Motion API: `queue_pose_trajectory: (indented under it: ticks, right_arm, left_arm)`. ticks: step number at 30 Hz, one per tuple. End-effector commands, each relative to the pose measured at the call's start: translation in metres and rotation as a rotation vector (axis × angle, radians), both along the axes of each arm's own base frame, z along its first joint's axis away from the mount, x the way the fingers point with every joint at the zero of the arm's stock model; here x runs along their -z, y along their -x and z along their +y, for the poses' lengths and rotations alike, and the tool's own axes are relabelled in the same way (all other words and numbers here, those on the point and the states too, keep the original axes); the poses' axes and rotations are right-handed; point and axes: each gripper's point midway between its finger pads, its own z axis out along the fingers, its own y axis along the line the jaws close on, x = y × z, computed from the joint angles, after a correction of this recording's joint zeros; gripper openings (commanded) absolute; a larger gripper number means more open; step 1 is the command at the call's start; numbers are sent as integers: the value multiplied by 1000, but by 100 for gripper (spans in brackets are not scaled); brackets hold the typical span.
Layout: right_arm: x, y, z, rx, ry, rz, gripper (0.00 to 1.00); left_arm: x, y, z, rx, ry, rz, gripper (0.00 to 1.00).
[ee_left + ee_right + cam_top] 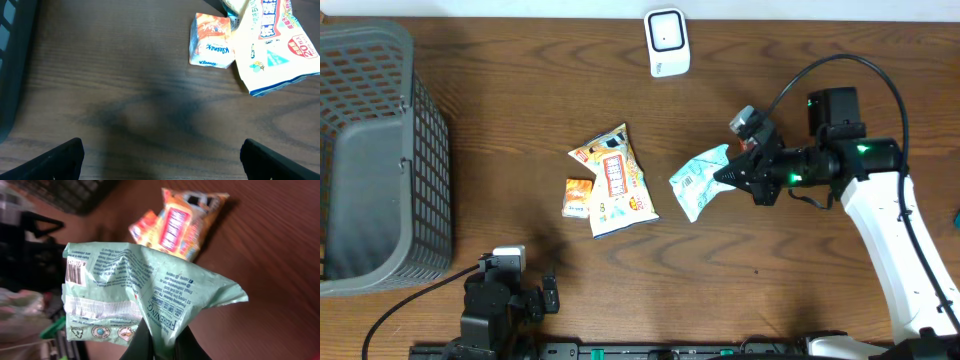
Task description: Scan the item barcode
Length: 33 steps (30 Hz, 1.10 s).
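The right pincer (162, 339) pinches the mint-green packet (140, 295) by one corner, its barcode (75, 272) showing. The left pincer (162, 160) hangs spread above the counter (125, 75).

A dark brown wooden table (520, 100), its grain running in long wavy bands, fills nearly the whole overhead view, with only a thin pale strip (820, 8) showing beyond its far edge; whether that strip is wall or floor cannot be told. A grey plastic mesh basket (425, 160) stands at the table's left end, cut off by the edge of the frame. The light is even and soft, leaving a blurred dark shadow (145, 112) on the wood in the left wrist view and a dull sheen on the tabletop in the right wrist view.
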Motion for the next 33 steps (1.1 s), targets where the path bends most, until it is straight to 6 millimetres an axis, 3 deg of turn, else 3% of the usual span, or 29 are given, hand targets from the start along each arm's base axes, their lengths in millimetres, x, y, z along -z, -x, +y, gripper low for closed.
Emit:
queue_pose_trajectory:
  ticks: [1,9,16,17,19,20,21,23,24,27,28,29,31,32,33]
  right_arm:
    - [29,-6,-7,90,149,56,1]
    - [77,12,29,-65,239,59,1]
    - [147,-5,10,78,375,181,4]
    - [154,-8,7,97,388,197,10]
    - [168,-12,0,134,415,231,41]
    - [173,-14,-3,154,423,246,49]
    - [177,-15,-5,171,424,258,60]
    - [177,-19,-6,188,421,261,93]
    - [174,-22,-6,197,421,254,99]
    - [152,-37,-10,283,431,257,98]
    - [140,-40,-9,294,422,257,91]
    - [127,-43,-7,306,410,253,75]
    - [100,-49,-4,331,385,237,28]
    - [88,-51,-2,344,370,224,10]
    - [78,-53,1,357,355,212,1]
  left_arm:
    - [1,1,1,-4,-5,4,100]
    - [1,1,1,-4,-5,3,100]
    - [1,1,1,-4,-5,3,100]
    - [1,1,1,-4,-5,3,100]
    - [1,1,1,-4,-5,3,100]
    - [1,1,1,-4,-5,3,100]
    - [1,1,1,-4,-5,3,100]
    - [1,1,1,-4,-5,3,100]
    - [1,1,1,-4,-5,3,100]
    - [1,1,1,-4,-5,3,100]
    - [1,1,1,-4,-5,3,100]
    - [1,1,1,-4,-5,3,100]
    - [1,1,1,-4,-5,3,100]
    - [1,1,1,-4,-5,4,100]
    - [1,1,1,-4,-5,3,100]
